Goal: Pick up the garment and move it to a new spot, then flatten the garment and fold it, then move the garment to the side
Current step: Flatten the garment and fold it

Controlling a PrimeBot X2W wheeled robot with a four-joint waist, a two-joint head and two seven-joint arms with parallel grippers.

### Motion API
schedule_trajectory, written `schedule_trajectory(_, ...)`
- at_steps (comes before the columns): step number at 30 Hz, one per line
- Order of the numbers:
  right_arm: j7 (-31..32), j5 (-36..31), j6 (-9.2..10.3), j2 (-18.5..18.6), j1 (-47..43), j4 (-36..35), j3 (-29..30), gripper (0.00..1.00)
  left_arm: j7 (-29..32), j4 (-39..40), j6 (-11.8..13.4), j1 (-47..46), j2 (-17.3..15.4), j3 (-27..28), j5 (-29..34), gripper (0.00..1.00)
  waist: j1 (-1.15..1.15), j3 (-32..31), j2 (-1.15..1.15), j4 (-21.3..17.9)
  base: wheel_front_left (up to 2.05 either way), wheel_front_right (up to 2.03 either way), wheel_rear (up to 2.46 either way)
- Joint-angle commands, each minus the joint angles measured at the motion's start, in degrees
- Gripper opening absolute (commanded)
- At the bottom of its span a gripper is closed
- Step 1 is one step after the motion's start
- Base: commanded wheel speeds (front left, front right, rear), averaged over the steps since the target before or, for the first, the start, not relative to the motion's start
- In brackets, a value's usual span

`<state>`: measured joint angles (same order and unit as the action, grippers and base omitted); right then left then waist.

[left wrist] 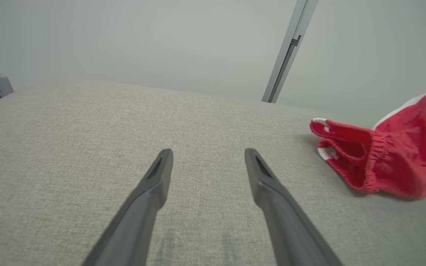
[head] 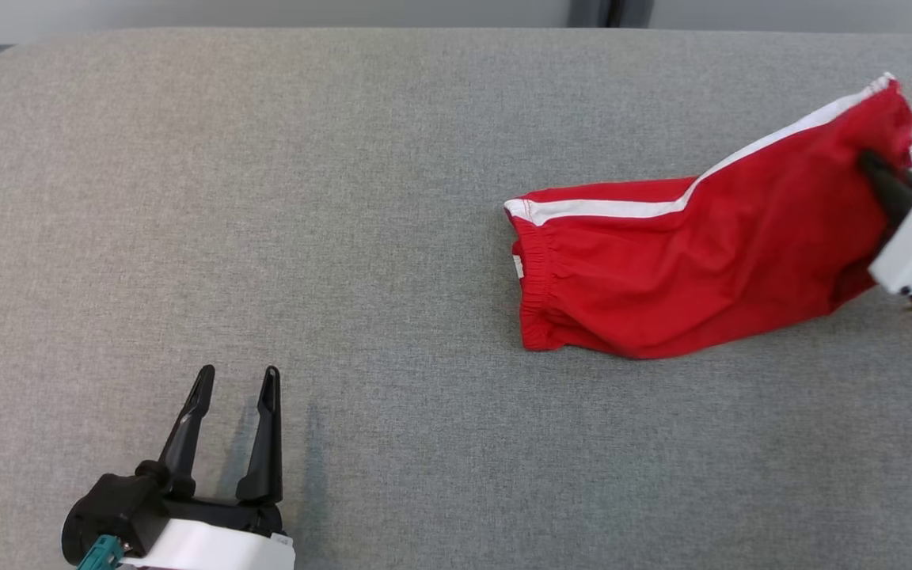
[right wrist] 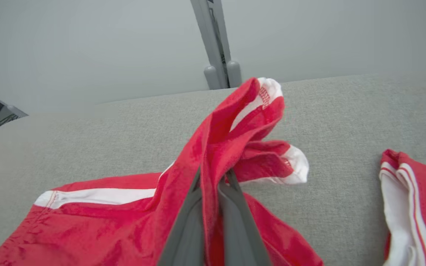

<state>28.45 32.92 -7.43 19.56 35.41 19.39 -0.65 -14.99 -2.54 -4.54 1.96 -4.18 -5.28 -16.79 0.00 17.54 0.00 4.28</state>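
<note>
The folding is in hand: the hem end is lifted to go over the waistband end. The red shorts (head: 685, 261) lie at about 3 o'clock in the head view on the grey cloth-covered surface (head: 345, 198). Their elastic waistband (head: 535, 277) points toward the middle, and a white stripe (head: 622, 210) runs along the far edge.

The right jaws are clamped together on a bunched fold near the leg hem (right wrist: 268, 92). That end is raised off the surface at roughly 2 o'clock, while the waistband end rests on it. In the right wrist view the dark fingers (right wrist: 187, 229) pinch the cloth between them, and the two hem ends flop over above the tips.

The left jaws stand wide apart with nothing between them. They hover low over bare surface at 7 o'clock in the head view, well apart from the shorts. From the left wrist view their fingers (left wrist: 150, 192) point across the surface, and the waistband opening shows off at 3 o'clock.

A second red-and-white cloth (right wrist: 412, 207) lies at 4 o'clock in the right wrist view. I cannot tell whether it is a separate garment.

Judging from this, the next move calls for folding the held hem end over onto the waistband end. The grip is a one-point pinch, so the cloth will trail and twist. The left jaws will likely stay idle during this fold.
</note>
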Motion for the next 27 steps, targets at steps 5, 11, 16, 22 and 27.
schedule_trajectory(5, 6.1, 0.71, -0.11, -1.86, -3.21, -10.49, -6.16, 0.0, -0.22, -0.14, -0.26, 0.17, 0.46, -0.04, -0.27, 1.0, 0.0, -1.04, 0.0, -0.46, 0.0, 0.0, 0.0)
schedule_trajectory(11, 11.5, -1.23, -0.11, -8.2, -4.68, -15.23, -14.94, 0.0, -0.23, -0.45, -0.44, -0.95, 0.97, -0.91, -0.61, 1.0, 0.0, -0.44, 0.0, 0.19, 0.0, 0.0, 0.0)
schedule_trajectory(16, 10.26, -4.04, -0.11, -12.64, -3.16, -11.31, -17.48, 0.0, -0.23, -0.84, -0.74, -1.65, 1.06, -1.56, -0.58, 1.0, 0.0, 0.23, 0.0, 1.43, 0.0, 0.0, 0.0)
schedule_trajectory(22, 6.42, -6.66, -0.12, -15.85, -1.31, -4.07, -17.48, 0.0, -0.23, -1.65, -0.77, -1.41, 1.16, -1.42, -0.43, 1.0, 0.0, 0.06, 0.0, 3.62, 0.0, 0.0, 0.0)
schedule_trajectory(27, 3.77, -7.41, -0.11, -16.37, -0.51, -0.3, -16.21, 0.0, -0.23, -2.03, -0.4, -0.63, 1.18, -1.91, -0.98, 1.0, 0.0, -0.76, 0.0, 4.05, 0.0, 0.0, 0.0)
